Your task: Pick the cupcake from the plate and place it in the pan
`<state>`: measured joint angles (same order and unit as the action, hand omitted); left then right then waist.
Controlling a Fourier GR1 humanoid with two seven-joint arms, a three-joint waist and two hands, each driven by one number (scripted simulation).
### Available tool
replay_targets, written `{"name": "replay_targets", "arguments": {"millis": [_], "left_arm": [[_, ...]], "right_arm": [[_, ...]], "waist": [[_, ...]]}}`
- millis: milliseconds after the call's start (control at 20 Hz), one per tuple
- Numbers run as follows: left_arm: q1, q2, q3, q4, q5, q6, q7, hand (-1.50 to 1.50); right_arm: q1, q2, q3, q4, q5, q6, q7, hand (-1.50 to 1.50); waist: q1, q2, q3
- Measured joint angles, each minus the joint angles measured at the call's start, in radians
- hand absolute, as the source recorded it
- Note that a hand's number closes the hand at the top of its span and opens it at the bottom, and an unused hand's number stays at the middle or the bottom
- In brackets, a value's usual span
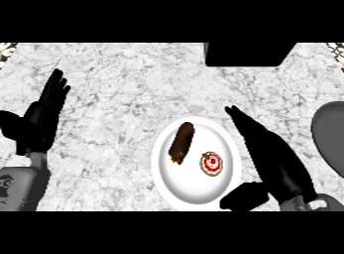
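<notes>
A white plate [176, 186] lies on the marble counter at the centre bottom. On it sits a small cupcake [211, 163] with white and red topping, beside a long brown pastry [182, 143]. My right hand [273, 161] is open just right of the plate, fingers straight and pointing up-left, its thumb at the plate's lower right rim, not touching the cupcake. The grey pan [340, 141] shows partly at the right edge. My left hand [37, 121] rests open at the left, fingers up.
A black box-like object [248, 53] stands at the counter's far edge, right of centre. Patterned tile shows at both top corners. Bare marble stretches between the left hand and the plate.
</notes>
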<state>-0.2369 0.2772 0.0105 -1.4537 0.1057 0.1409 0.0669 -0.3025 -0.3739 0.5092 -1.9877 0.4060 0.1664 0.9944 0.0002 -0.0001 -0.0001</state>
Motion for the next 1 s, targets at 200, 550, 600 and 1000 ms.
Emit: {"name": "replay_targets", "arguments": {"millis": [200,550,600,1000], "left_arm": [[0.008,-0.021,-0.005,-0.019,-0.018,0.007,0.008,0.00],[0.019,-0.028,0.016,-0.026,-0.024,-0.016,0.013,0.00],[0.014,-0.033,0.015,-0.021,-0.031,-0.011,0.011,0.00],[0.037,-0.037,0.025,-0.037,-0.037,-0.029,0.003,0.00]], "right_arm": [[-0.004,0.035,0.005,0.058,0.018,0.037,-0.026,-1.50],[-0.025,0.109,0.023,0.174,0.092,0.086,-0.039,-1.50],[-0.027,0.100,0.017,0.167,0.089,0.106,-0.034,-1.50],[-0.037,0.134,0.044,0.257,0.150,0.171,-0.025,-1.50]], "waist": [[0.002,0.000,0.000],[0.003,0.000,0.000],[0.002,0.000,0.000],[0.003,0.000,0.000]]}}
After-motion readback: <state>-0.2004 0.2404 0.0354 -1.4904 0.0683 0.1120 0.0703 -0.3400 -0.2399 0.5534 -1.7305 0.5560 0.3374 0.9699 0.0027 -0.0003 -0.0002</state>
